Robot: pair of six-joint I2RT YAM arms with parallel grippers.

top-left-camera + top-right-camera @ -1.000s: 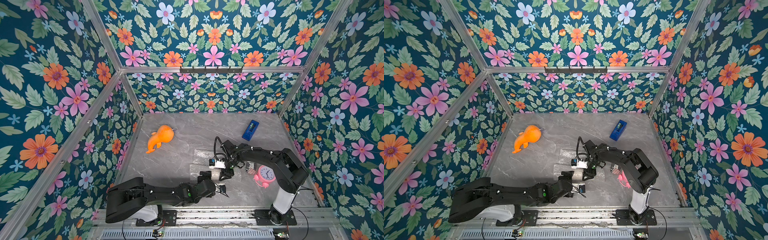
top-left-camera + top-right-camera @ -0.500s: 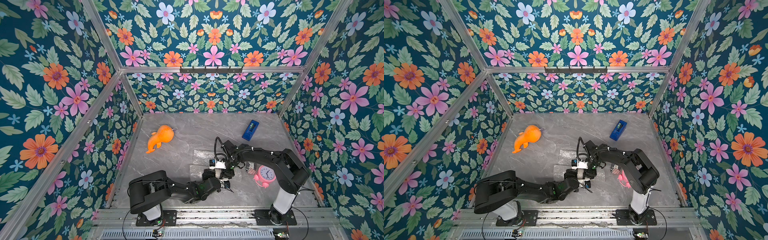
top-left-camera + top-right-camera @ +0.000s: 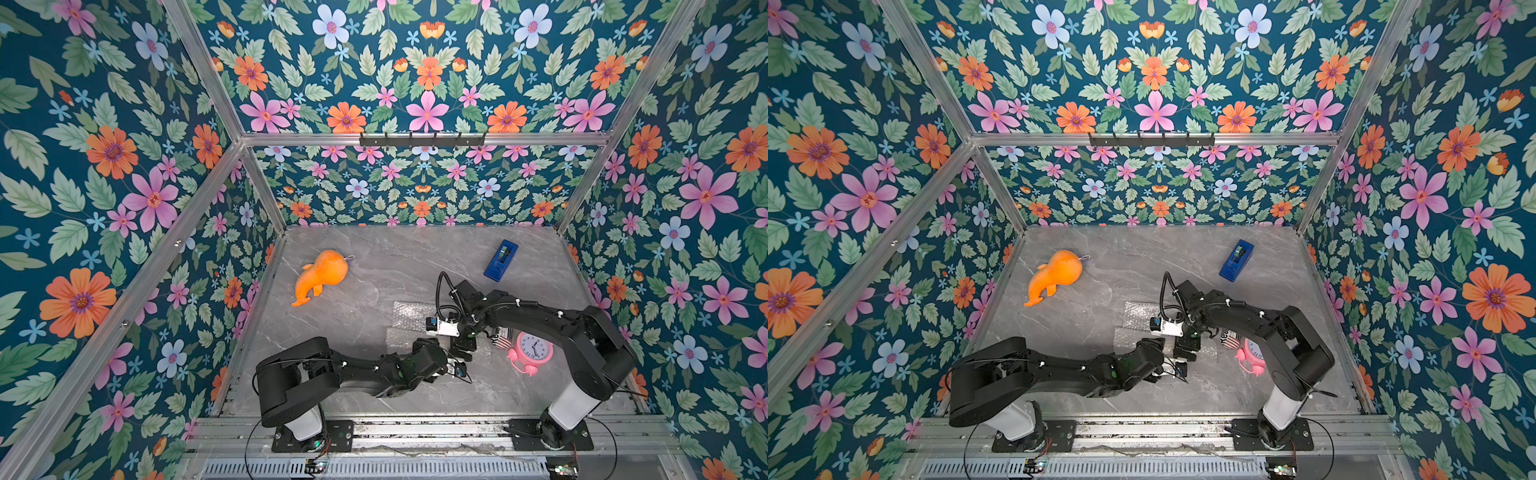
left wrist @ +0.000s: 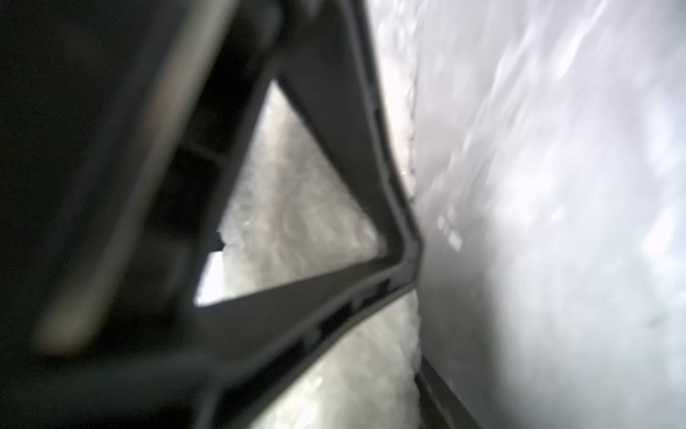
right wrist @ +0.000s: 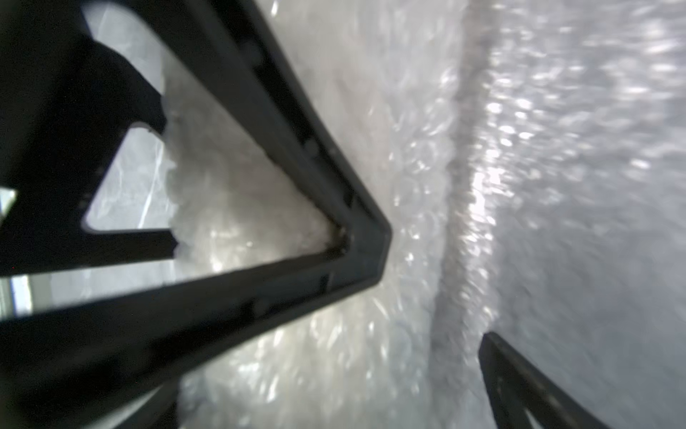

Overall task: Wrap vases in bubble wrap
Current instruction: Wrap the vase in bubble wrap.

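In both top views the bubble wrap (image 3: pixel 406 318) (image 3: pixel 1136 313) lies mid-counter (image 3: pixel 374 257), clear and shiny. The left gripper (image 3: pixel 453 366) and right gripper (image 3: pixel 461 350) crowd its 4 o'clock corner. An orange plush toy (image 3: pixel 322 274) sits at 10 o'clock, a blue tape dispenser (image 3: pixel 500 259) at 1 o'clock and a pink alarm clock (image 3: pixel 532 350) at 3 o'clock.

Left wrist: the vase (image 4: pixel 297 208) is a blurred off-white bulk under film. I cannot tell whether these fingers (image 4: pixel 334 148) are clenched.

Right wrist: the fingers (image 5: pixel 297 178) are spread wide and released, with the film-covered vase between them.
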